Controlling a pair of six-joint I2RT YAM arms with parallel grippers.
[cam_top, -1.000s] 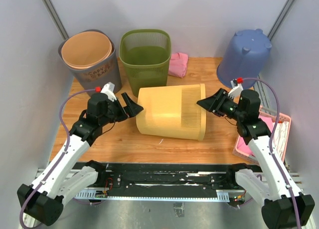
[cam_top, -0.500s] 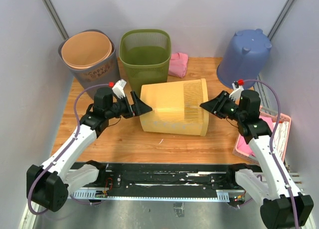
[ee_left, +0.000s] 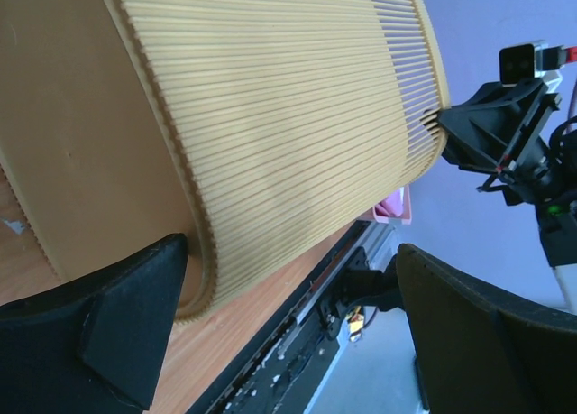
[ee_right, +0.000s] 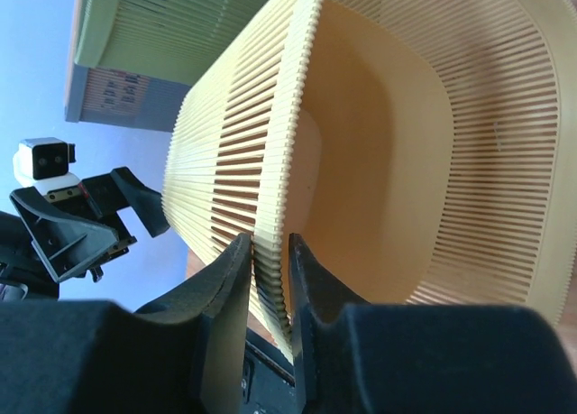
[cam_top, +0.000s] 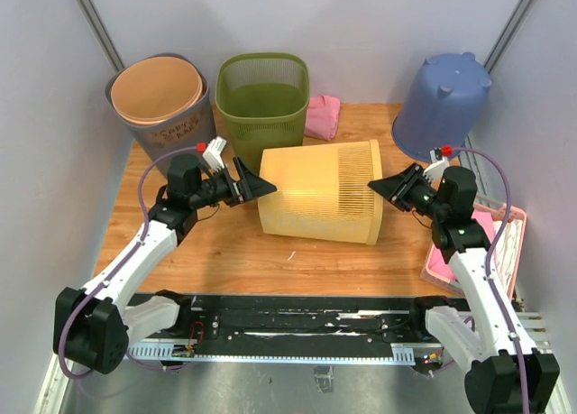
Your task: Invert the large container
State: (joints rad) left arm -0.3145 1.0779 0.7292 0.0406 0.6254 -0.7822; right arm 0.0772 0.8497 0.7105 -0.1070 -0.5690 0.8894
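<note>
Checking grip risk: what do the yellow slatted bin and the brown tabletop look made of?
The yellow slatted bin looks like thin moulded plastic with a smooth satin finish: its fine slats are uniform and light passes between them. The brown tabletop is wood or wood-look laminate, matte, with faint grain.

Wooden tabletop (cam_top: 225,243) between plain pale grey walls (cam_top: 361,26), under soft, even light.

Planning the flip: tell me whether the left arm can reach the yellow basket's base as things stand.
Probably yes. The left gripper is open right at the base of the yellow basket, its jaws straddling the bottom edge, with nothing between. The right gripper is pinching the rim opposite.
</note>
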